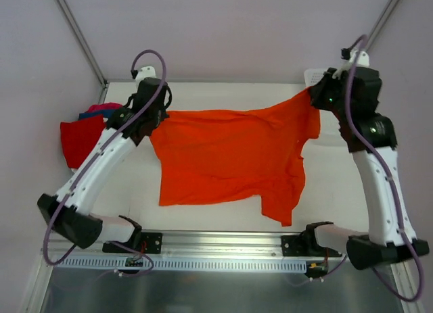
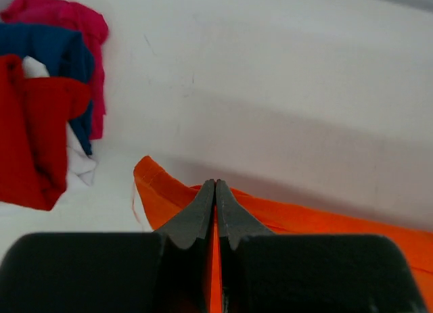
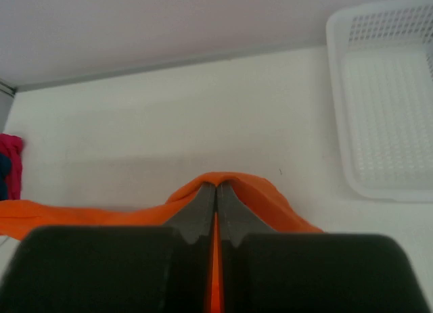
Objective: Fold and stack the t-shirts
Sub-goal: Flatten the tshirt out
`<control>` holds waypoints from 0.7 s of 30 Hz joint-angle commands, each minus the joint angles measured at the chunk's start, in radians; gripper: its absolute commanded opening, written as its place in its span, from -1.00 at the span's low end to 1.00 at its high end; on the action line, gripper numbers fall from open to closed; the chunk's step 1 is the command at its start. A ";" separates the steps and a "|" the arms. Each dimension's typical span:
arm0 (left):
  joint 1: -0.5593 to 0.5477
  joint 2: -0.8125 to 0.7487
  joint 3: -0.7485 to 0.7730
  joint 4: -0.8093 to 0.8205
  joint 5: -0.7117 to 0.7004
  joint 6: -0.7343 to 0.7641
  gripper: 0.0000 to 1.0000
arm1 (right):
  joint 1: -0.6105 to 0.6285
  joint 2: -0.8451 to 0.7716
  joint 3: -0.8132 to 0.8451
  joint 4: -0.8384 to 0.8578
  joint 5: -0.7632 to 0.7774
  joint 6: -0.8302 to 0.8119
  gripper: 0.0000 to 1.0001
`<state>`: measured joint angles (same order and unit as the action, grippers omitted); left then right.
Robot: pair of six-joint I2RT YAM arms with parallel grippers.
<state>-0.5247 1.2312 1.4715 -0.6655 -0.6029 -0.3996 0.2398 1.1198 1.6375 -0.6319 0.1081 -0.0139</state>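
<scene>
On the bench (image 1: 338, 184), the orange t-shirt (image 1: 230, 154) is spread wide between the two arms.

Left arm: the base sits at the near left corner. The elbow is low and outboard, and the forearm angles up and inward to the far left of the bench. The left fingers (image 2: 211, 198) are pressed together on the shirt's upper left edge. A thin strip of orange cloth shows in the seam between them.

Right arm: the base sits at the near right corner. The long link rises steeply and the wrist bends over toward the far right of the bench. The right fingers (image 3: 210, 198) are likewise clamped on orange cloth, which humps up around their tips.

Condition of the shirt: plain bright orange. The upper right corner is drawn to a point at the right grip, and creases fan out from it. The top edge dips slightly between the two grips. The lower edge is uneven, reaching closest to the near rail at the lower right. Whether the body lies flat or hangs just clear cannot be told.

At the far left edge lies a bunched pile: a red shirt (image 2: 30, 137), a blue shirt (image 2: 47, 53), a magenta-pink shirt (image 2: 61, 15) and a white cloth (image 2: 81, 161). They touch one another and sit apart from the orange shirt. A white mesh basket (image 3: 385, 97) sits at the far right, beyond the right fingers.
</scene>
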 commanded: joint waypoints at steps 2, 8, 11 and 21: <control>0.170 0.304 0.057 0.122 0.165 -0.036 -1.00 | -0.120 0.269 -0.035 0.176 -0.229 0.103 -0.99; 0.233 0.589 0.296 0.136 0.189 -0.002 -1.00 | -0.148 0.601 0.176 0.152 -0.301 0.111 -0.99; 0.250 0.743 0.465 0.133 0.210 0.030 -1.00 | -0.148 0.790 0.360 0.112 -0.326 0.126 -0.99; 0.273 1.056 0.837 0.127 0.138 0.145 0.98 | -0.149 1.178 0.770 0.053 -0.308 0.118 0.60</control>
<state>-0.2665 2.2799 2.2341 -0.5423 -0.4110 -0.3088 0.0948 2.3085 2.3638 -0.6029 -0.1921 0.1165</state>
